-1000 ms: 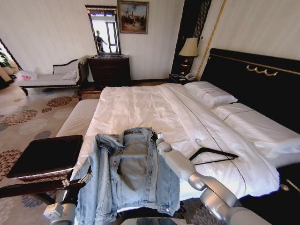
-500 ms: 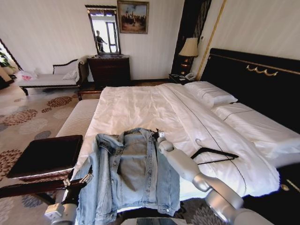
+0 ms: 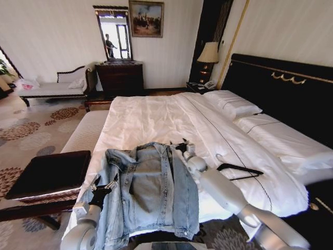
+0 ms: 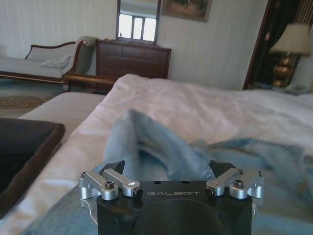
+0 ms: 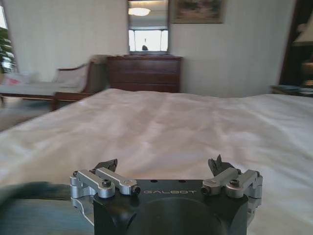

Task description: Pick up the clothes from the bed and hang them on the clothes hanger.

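Observation:
The clothes, a light blue denim jacket (image 3: 148, 190), lie spread open, collar away from me, on the near corner of the bed (image 3: 151, 117). The black clothes hanger (image 3: 240, 170) rests on the sheet to the jacket's right. My left gripper (image 3: 105, 186) is open at the jacket's left shoulder edge. In the left wrist view a raised fold of the jacket (image 4: 146, 142) stands just beyond the open left gripper (image 4: 166, 169). My right gripper (image 3: 182, 146) is open beside the collar's right end. The right wrist view shows it (image 5: 162, 165) over white sheet, with denim (image 5: 29, 205) at one corner.
A dark-topped bench (image 3: 49, 172) stands close on the left of the bed. White pillows (image 3: 231, 104) and the black headboard (image 3: 281, 88) are to the right. A dresser (image 3: 120, 78), a chaise (image 3: 52, 88) and a lamp (image 3: 209, 53) line the far wall.
My left arm has risen and moved forward to the jacket's left shoulder. My right arm has shifted to the right, off the collar. The jacket and hanger lie as before.

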Tool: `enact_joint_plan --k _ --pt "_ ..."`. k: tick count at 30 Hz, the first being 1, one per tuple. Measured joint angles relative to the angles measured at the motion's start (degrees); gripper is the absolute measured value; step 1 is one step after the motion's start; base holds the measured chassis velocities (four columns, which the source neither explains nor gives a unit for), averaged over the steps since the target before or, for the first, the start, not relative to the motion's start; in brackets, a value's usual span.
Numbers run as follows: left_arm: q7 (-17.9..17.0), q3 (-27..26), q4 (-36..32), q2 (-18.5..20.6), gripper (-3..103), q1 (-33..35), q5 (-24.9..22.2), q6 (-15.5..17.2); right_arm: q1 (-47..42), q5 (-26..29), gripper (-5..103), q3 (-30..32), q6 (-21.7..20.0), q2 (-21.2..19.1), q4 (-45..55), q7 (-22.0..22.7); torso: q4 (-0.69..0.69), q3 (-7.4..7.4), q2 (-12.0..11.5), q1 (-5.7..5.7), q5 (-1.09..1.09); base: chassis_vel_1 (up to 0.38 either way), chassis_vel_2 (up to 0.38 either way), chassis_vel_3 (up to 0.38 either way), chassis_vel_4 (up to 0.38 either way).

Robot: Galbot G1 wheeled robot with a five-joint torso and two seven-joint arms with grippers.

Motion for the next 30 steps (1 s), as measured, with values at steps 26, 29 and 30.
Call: enact_joint_plan --k 26,29,30 --pt "-3.1 27.5 28.6 8.6 87 -34.2 -2.6 0.3 -0.3 0.4 100 1.1 -0.4 1.8 -0.4 0.7 -0.1 0.0 0.0 -0.01 -0.03 0.0 0.0 0.0 0.0" --pt "-3.5 29.8 31.2 8.4 87 -36.8 -2.4 0.3 -0.4 0.5 100 1.5 -0.3 1.9 -0.4 0.6 -0.1 0.0 0.0 -0.01 -0.03 0.0 0.0 0.0 0.0" --pt "-3.6 30.4 32.1 8.2 87 -37.7 -2.4 0.3 -0.5 0.5 100 1.6 -0.2 1.9 -0.4 0.6 -0.1 0.0 0.0 -0.01 -0.02 0.0 0.0 0.0 0.0"
